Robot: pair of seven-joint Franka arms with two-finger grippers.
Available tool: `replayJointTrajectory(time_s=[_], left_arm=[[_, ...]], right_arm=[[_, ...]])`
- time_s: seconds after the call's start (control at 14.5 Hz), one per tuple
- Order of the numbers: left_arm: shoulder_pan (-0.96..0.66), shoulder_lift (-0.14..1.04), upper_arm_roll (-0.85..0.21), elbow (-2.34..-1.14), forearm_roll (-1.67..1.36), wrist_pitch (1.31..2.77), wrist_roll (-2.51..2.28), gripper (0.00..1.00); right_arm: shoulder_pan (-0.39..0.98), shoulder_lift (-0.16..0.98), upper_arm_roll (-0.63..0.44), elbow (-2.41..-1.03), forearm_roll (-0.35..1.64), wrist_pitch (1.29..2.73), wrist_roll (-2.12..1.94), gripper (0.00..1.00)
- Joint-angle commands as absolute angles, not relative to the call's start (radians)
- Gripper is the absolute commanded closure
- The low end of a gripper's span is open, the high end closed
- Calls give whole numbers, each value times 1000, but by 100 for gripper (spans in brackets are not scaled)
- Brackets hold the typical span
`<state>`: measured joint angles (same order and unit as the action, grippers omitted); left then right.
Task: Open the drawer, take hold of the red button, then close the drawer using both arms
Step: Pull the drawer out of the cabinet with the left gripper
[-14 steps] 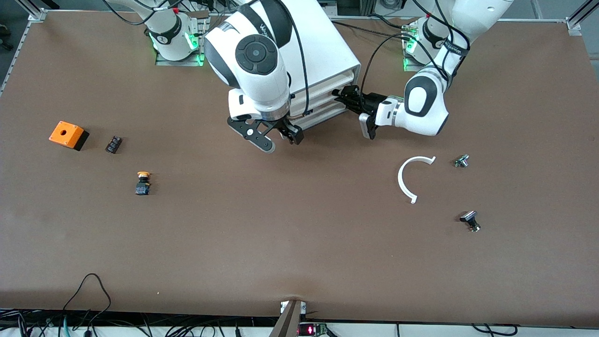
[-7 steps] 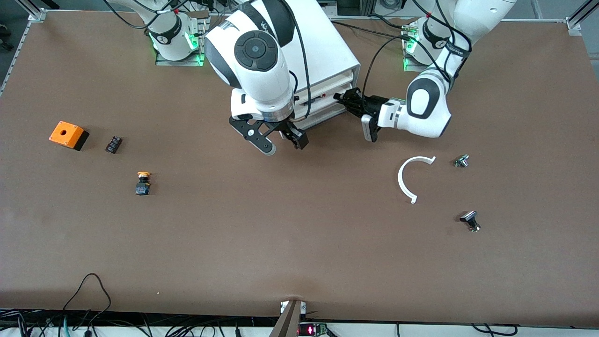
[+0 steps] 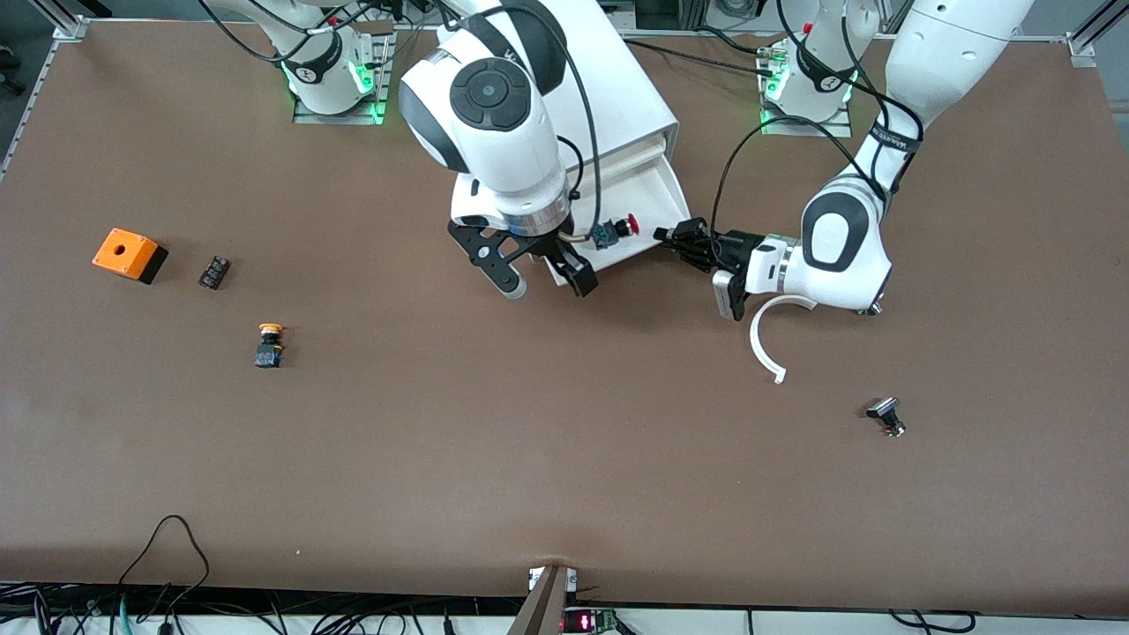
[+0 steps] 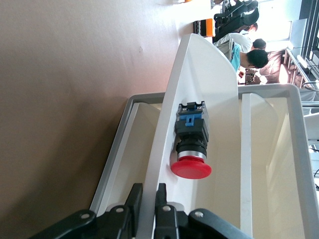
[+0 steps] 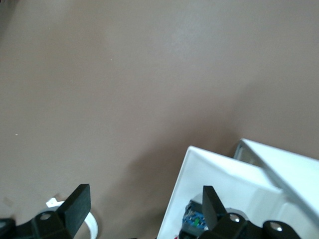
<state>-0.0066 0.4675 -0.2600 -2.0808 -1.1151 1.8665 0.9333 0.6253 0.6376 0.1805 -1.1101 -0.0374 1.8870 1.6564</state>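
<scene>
I am looking at the drawer (image 3: 654, 192) of the white cabinet (image 3: 609, 79). It is pulled out, and the button (image 3: 615, 231) lies inside it on its side, close to the front edge. The left hand (image 3: 670, 236) is pinched tight on the thin front wall of the drawer, right at the corner, so that arm is busy holding it. In the left wrist view I see its fingers (image 4: 133, 201) squeezed on the white wall (image 4: 199, 74), and the button's (image 4: 192, 144) red cap points at them. The right hand (image 3: 547, 282) has nothing in it, with its two fingers spread as wide as they go. It hangs over the drawer's front corner at the right arm's end. If I lay a clock on the front view with the right hand in the middle, the button sits at about two o'clock, very near. Its long line runs from eight o'clock, the dark body, to two o'clock, the red cap. So I think the right hand is the one to grab it: a small slide toward two o'clock, then down, fingers on either side of the body. In the right wrist view only a blue bit of the button (image 5: 194, 219) peeks out, just past one of the fingers (image 5: 212, 201). The drawer holds the button and nothing else I can see, but the right arm hides part of it. The yellow-capped button (image 3: 269, 345) is out on the counter (image 3: 529, 459), well apart — not my target.
</scene>
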Motion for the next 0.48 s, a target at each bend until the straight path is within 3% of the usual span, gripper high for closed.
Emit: replayJointTrajectory(time_s=[0.0, 0.07, 0.41], left_arm=[[-5, 509, -259, -2013, -1104, 1904, 822, 25], [-3, 503, -259, -2013, -1098, 1899, 821, 1], [26, 431, -255, -1991, -970, 1887, 675, 1]], right_arm=[[655, 689, 184, -1065, -37, 1919, 1750, 1], [666, 696, 184, -1065, -37, 1934, 1782, 1], [686, 750, 183, -1069, 69, 1927, 1890, 1]])
